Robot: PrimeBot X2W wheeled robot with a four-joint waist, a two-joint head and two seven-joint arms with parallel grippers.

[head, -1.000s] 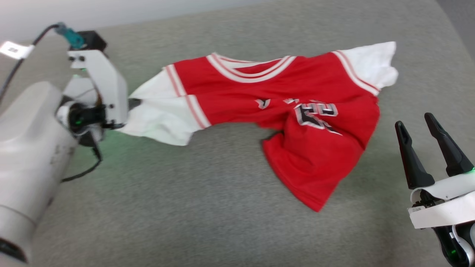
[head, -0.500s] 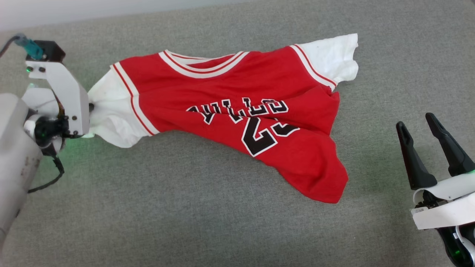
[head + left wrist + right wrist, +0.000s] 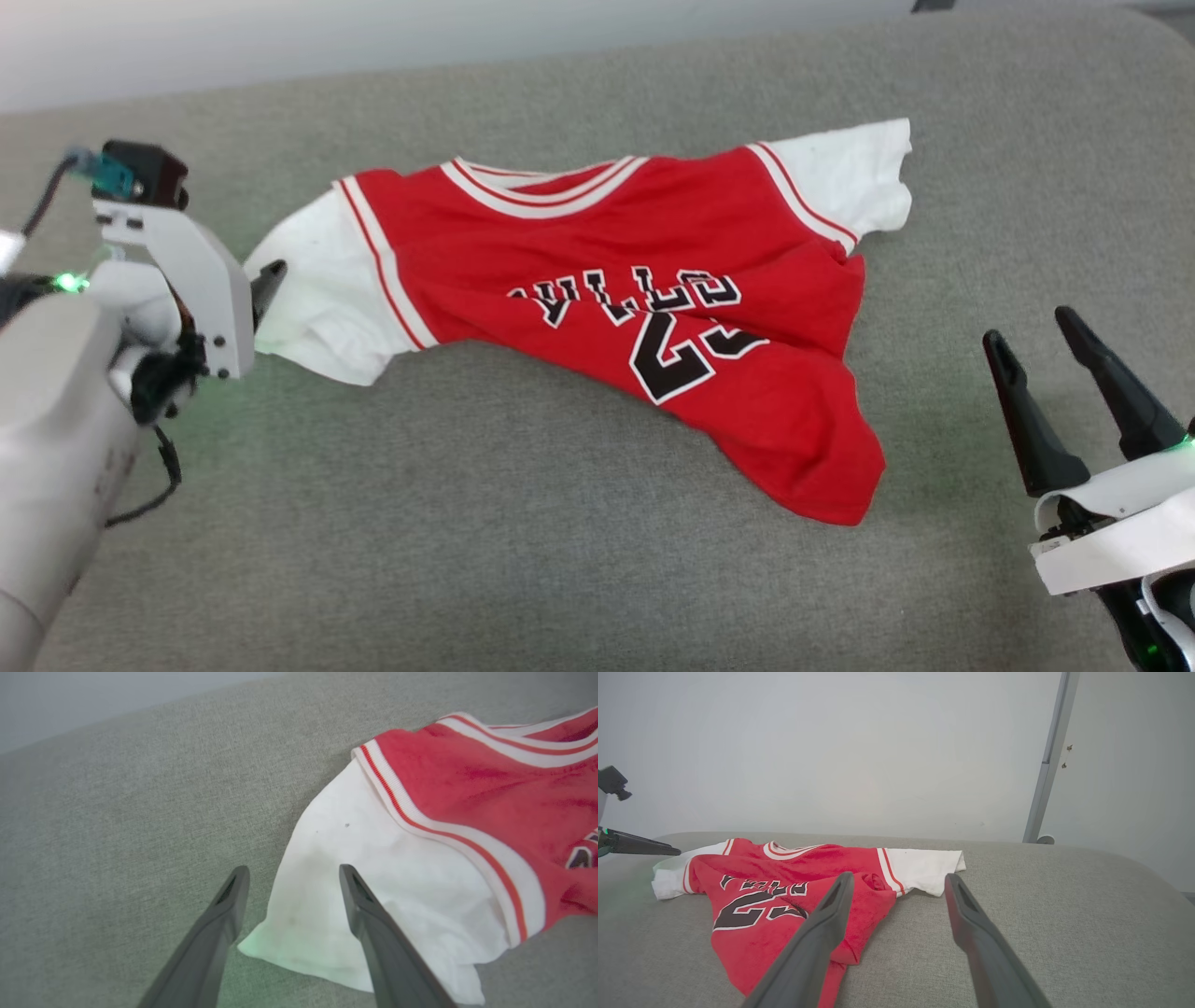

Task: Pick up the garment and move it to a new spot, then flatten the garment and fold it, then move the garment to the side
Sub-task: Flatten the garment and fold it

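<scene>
While the garment (image 3: 653, 317) is laid front up on the grey fabric surface (image 3: 467, 560), its body is left rumpled rather than flat. Black lettering and the number 23 can be seen on the red chest. The striped collar (image 3: 546, 182) is turned to the garment's far edge.

At the garment's left end, the left gripper (image 3: 293, 871) is held with its two dark fingers apart and nothing clamped between them. The edge of the white sleeve (image 3: 373, 882) is straddled: one finger is placed over the sleeve cloth, the other just off it, above bare surface. Whether the cloth is actually touched cannot be told.

The garment's long axis is run from this sleeve across to the other white sleeve (image 3: 850, 177). From there the red body is trailed diagonally down to a hem corner (image 3: 840, 495).

Well apart from that hem corner, on the garment's right, the right gripper (image 3: 1027, 329) is held with its fingers also spread and nothing between them.

Flattening is judged to be the step in hand. The left arm is clearly the nearer one, already at the sleeve. The bunched hem is pointed toward the right gripper and would have to be reached for.
</scene>
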